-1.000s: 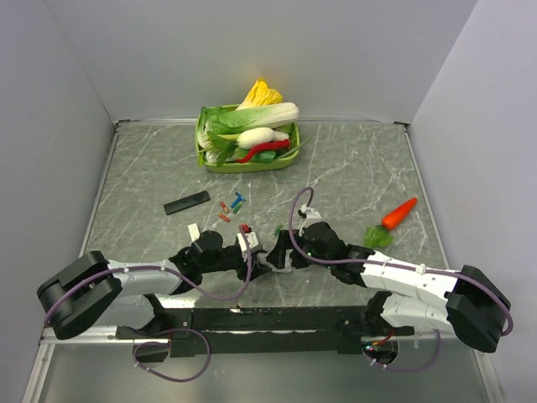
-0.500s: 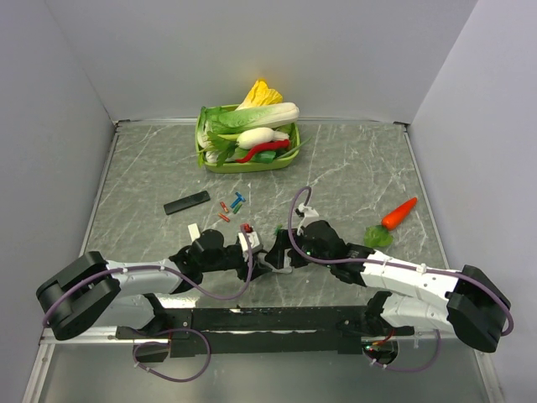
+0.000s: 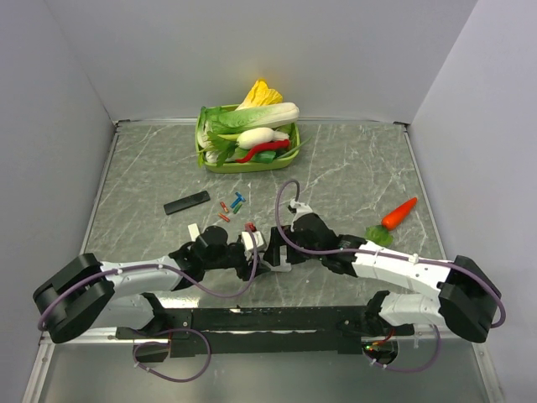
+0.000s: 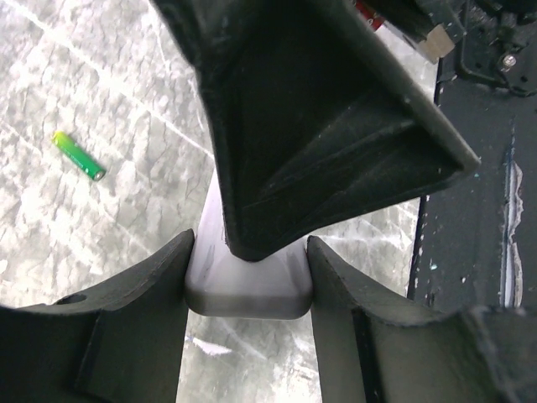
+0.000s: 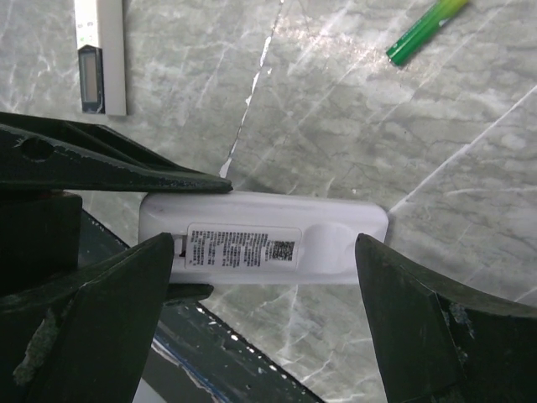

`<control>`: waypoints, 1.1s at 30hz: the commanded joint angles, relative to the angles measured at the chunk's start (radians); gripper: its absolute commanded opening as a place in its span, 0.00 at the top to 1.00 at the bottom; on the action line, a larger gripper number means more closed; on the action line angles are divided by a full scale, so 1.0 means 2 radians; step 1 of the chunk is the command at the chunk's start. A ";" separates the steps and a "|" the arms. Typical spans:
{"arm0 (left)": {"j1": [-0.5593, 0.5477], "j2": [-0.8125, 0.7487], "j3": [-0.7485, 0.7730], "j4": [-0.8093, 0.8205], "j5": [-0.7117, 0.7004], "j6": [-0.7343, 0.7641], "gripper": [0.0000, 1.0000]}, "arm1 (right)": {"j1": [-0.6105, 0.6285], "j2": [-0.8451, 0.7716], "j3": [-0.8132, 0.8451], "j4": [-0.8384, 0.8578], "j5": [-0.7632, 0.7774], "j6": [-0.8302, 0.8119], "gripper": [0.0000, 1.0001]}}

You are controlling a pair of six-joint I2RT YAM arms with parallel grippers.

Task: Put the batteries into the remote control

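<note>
left wrist: left gripper (image 4: 248, 279) clamped the remote (image 4: 245, 299); right gripper (image 5: 264, 245) gaped wide, straddling it; battery (image 4: 78, 155) lay nearby.

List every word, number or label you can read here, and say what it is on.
Sticker on the white remote: printed lines and a square code, too small and blurred to read.
White slab on the table: faint marks above its dark window, unreadable.
Black remote: no writing can be made out.
Green battery: no print readable.
No text anywhere can be quoted.
</note>
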 commanded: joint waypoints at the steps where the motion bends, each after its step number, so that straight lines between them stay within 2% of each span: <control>1: -0.002 -0.024 0.038 0.011 -0.007 0.019 0.99 | 0.010 0.022 0.022 -0.077 0.010 -0.024 0.04; 8: -0.003 -0.035 0.045 0.002 -0.013 0.019 0.99 | 0.011 0.039 0.024 -0.098 0.010 -0.028 0.04; 23: -0.001 -0.050 0.054 -0.034 -0.028 0.025 0.99 | 0.011 0.051 0.053 -0.210 0.134 -0.035 0.05; 33: -0.001 -0.057 0.046 -0.045 -0.026 0.020 0.99 | -0.008 0.027 0.044 -0.211 0.131 -0.035 0.06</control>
